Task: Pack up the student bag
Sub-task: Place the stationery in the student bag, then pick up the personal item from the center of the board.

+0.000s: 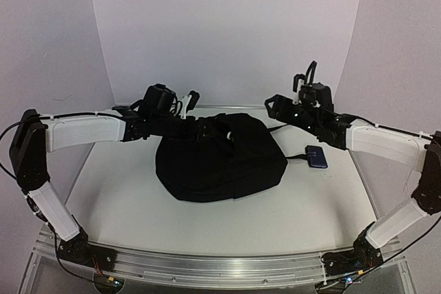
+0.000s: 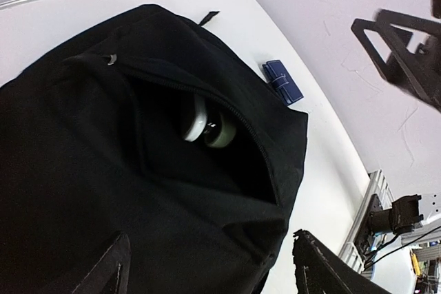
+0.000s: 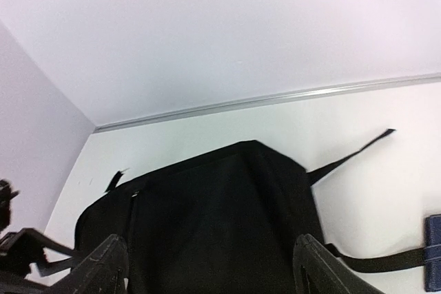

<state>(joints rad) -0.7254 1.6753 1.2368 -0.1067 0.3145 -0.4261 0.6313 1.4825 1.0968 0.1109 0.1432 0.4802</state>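
Pouch [image 1: 317,158] just right of student bag [image 1: 220,160]

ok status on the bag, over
left and right jaws open, empty. large black soft fabric backpack unzipped, pale round item inside. small flat blue case outside, beside it.

From high behind the robot the top view looks forward and down over the whole bench [image 1: 124,191], while both wrist views hang close over the student bag [image 2: 103,170], looking across it from opposite sides, and all three share the bag and a blue case [image 3: 434,253].
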